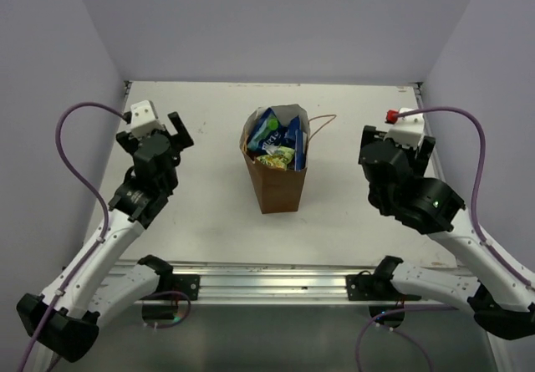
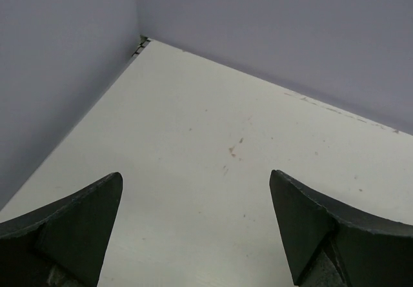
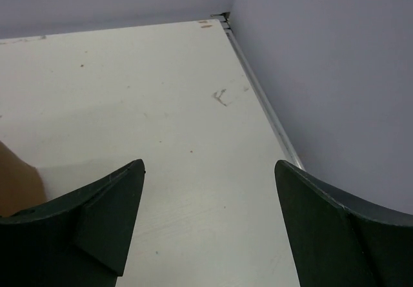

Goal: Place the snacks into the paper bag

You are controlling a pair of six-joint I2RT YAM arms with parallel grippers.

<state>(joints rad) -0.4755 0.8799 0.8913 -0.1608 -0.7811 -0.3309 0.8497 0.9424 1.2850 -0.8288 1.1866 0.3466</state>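
The brown paper bag stands upright in the middle of the table. Blue and green snack packets stick up inside its open top. No packet lies loose on the table. My left gripper is open and empty, raised at the far left, well away from the bag; in the left wrist view its fingers frame bare table. My right gripper is open and empty at the far right. In the right wrist view a brown edge of the bag shows at the left.
Purple-grey walls enclose the white table on three sides. A metal rail runs along the near edge. A thin string handle loops out from the bag toward the right.
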